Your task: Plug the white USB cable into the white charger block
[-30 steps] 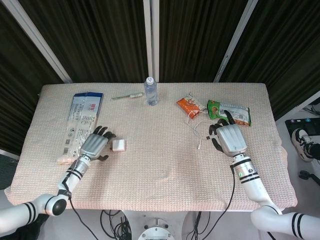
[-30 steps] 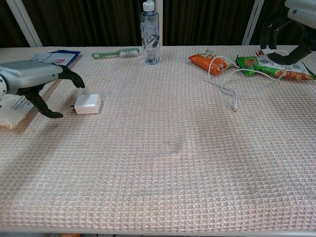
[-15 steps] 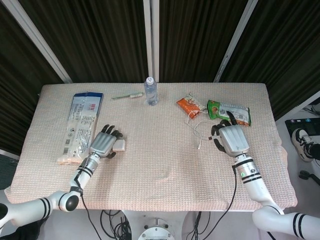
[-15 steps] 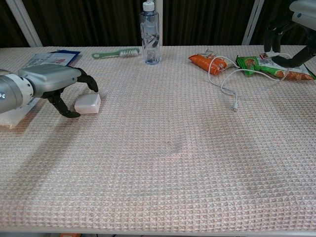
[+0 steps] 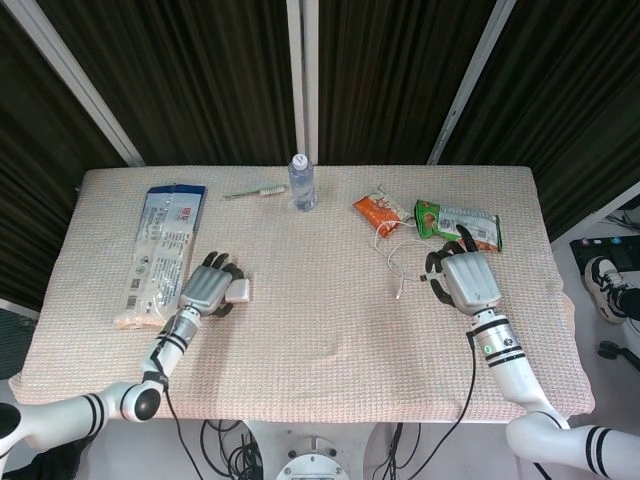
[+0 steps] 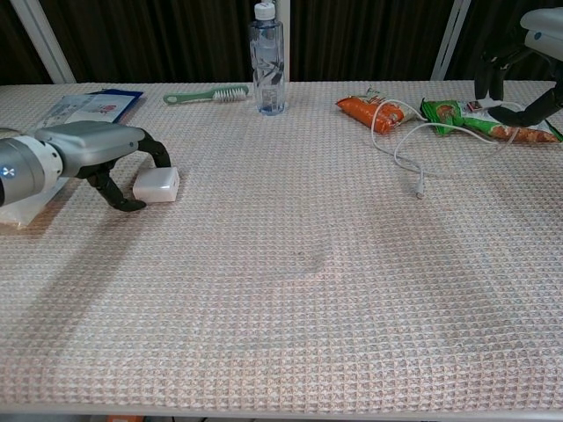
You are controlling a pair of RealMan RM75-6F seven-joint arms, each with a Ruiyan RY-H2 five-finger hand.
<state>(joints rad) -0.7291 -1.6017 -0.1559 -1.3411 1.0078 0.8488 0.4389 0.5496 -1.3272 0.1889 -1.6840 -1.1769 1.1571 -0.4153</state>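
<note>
Two robot hands over a worktop covered with a waffle-weave cloth. The left robot hand arches over the white charger block, its dark fingers curved around the block's near and far sides; whether they actually clamp the block cannot be told, and the block rests on the cloth. The right robot hand hovers with fingers curled, holding one plug end of the white USB cable. The white USB cable lies loosely coiled just inward of the right robot hand, its free plug end on the cloth, well apart from the charger. Beyond the right robot hand lie a green snack packet and an orange snack packet. Farther back stand a clear water bottle and a green hairbrush; outward of the left robot hand lies a printed flat package.
</note>
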